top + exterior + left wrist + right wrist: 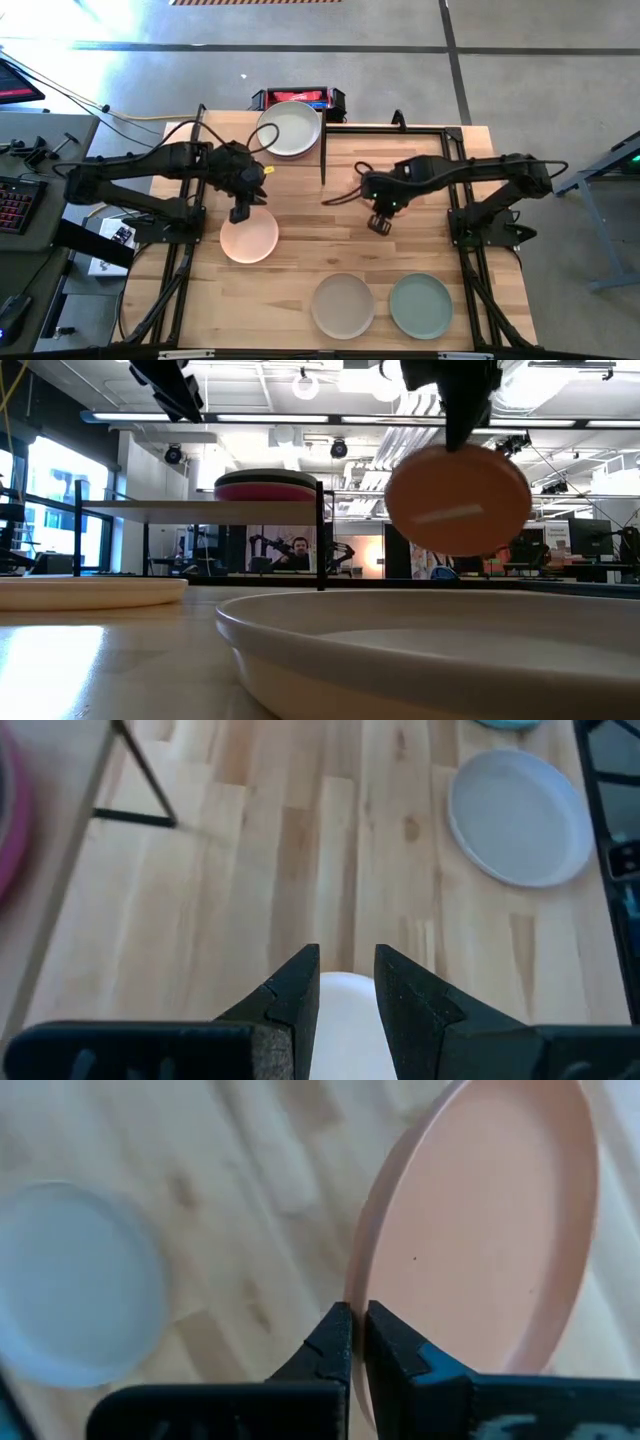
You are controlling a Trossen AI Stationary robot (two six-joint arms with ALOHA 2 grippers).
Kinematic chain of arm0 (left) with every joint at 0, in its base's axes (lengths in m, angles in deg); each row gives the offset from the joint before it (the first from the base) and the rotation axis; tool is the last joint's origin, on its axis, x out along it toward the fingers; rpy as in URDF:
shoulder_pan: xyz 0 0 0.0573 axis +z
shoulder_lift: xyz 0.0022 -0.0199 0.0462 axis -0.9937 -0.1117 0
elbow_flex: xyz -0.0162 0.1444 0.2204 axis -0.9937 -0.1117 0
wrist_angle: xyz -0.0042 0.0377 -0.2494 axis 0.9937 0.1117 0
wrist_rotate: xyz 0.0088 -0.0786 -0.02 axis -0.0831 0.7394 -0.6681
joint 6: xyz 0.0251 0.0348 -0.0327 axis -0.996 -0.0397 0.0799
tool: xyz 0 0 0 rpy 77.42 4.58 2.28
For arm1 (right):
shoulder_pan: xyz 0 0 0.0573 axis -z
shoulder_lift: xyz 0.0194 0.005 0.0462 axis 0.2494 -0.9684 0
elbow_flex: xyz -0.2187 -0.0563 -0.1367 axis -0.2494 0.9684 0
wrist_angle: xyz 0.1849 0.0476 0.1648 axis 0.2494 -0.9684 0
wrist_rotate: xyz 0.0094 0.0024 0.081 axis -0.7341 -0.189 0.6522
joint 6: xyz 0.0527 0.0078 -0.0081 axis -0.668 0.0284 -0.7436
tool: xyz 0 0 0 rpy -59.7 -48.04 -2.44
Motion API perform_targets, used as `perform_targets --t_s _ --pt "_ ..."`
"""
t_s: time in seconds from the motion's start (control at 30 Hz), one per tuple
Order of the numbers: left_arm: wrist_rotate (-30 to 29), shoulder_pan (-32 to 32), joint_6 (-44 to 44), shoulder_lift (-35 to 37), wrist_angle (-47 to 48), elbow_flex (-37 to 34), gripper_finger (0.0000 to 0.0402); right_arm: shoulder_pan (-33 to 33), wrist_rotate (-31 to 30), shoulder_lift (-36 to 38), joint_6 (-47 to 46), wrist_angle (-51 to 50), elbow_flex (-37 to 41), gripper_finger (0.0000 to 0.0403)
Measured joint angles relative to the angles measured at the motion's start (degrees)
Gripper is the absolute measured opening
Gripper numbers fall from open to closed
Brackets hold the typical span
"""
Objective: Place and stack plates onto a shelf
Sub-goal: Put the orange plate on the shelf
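My right gripper (pixel 380 224) is shut on an orange-salmon plate (pixel 458 498) over the table's middle right, and the plate hangs on edge below it. My left gripper (pixel 240 213) is open over the far rim of a peach plate (pixel 250 240) that lies flat on the table. It is raised above the plate, which shows between its fingers in the left wrist view (pixel 345 1020). A stack of plates (pixel 290 128) sits on the raised light-wood shelf (pixel 200 508) at the far edge. The stack's side shows a dark plate over a pink one (pixel 265 485). My right gripper pinches the plate's rim (pixel 360 1270) between its two fingers, at the plate's top edge. The fingers come from above, pointing down. The plate hangs upright below them, clear of the table, with its hollow face (pixel 490 1220) turned sideways.
A beige plate (pixel 342 305) and a sage green plate (pixel 421 305) lie flat near the table's front edge. The shelf's dark upright (pixel 323 160) stands between the two grippers. A red and black box (pixel 300 98) sits behind the table.
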State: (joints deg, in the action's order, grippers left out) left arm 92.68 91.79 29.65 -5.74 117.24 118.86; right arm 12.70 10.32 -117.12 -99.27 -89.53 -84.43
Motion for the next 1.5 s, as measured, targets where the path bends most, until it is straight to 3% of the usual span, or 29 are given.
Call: perform_targets --t_s 0.27,0.5,0.93,1.17,1.27,1.5 --pt "0.0 -4.4 2.6 0.0 -0.1 0.0 0.0087 -5.6 1.4 0.0 -0.2 9.7 -1.1 0.0000" --pt "0.0 -5.7 16.2 -1.1 -0.2 0.0 0.0087 -7.9 1.4 0.0 2.8 16.1 -1.1 0.0000" --pt "-0.1 -5.5 33.5 -8.2 -0.2 0.0 0.0099 -8.2 0.5 0.0 11.1 15.8 -1.1 0.0000" --pt "0.3 -4.0 47.0 -12.0 -0.6 0.0 0.0136 -8.2 1.5 0.0 23.0 15.7 -1.1 0.0000" --pt "3.1 -3.3 51.6 -13.4 -0.7 0.0 0.0149 -8.7 3.8 0.0 29.1 15.7 -1.1 0.0000" --pt "6.6 -3.2 58.7 -15.1 -5.3 0.0 0.0150 -11.5 4.4 0.0 39.7 15.3 -1.1 0.0000"
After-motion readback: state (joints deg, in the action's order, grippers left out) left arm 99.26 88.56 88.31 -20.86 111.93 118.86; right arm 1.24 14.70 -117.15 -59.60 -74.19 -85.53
